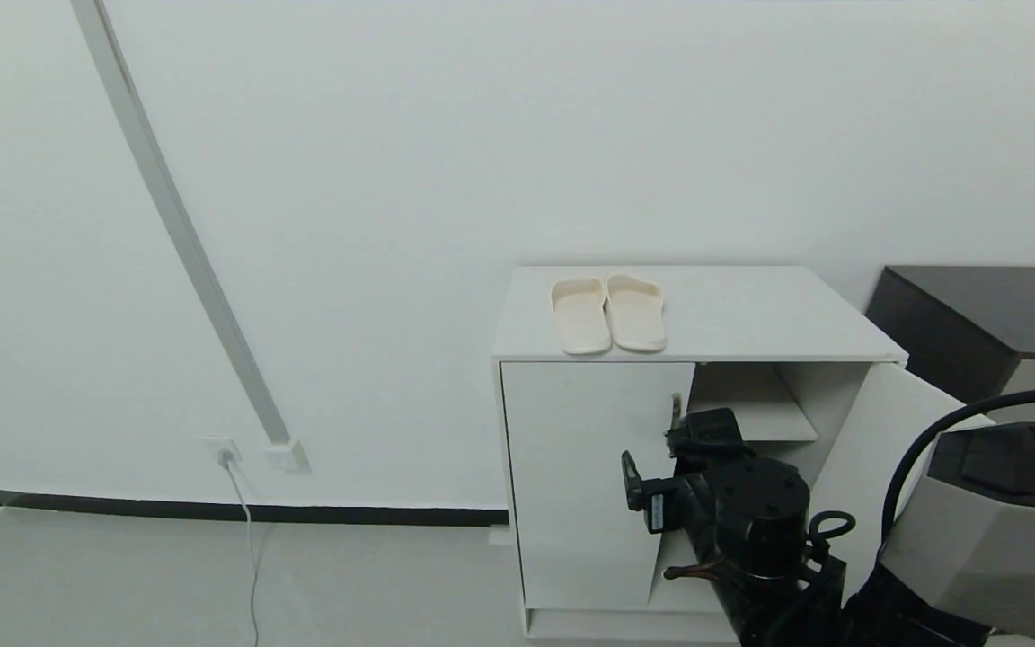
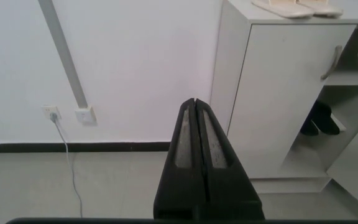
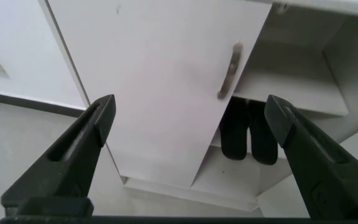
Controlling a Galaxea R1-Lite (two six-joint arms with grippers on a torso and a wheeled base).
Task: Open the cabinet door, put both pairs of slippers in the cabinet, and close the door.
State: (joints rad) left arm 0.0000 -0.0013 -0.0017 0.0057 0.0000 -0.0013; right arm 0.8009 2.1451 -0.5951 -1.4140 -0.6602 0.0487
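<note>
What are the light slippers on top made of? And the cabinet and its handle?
The cream slippers look like moulded foam or rubber: matte, smooth, one piece. The cabinet seems white laminated board: flat panels, sharp edges. The door handle looks like metal by its grey sheen, maybe coated plastic.

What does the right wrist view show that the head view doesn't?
Right wrist: a dark pair of slippers on a lower shelf inside the cabinet, past the open side. Head: the cream pair of slippers on the cabinet top, plus a wall socket. Both: the shut left door and its handle.
</note>
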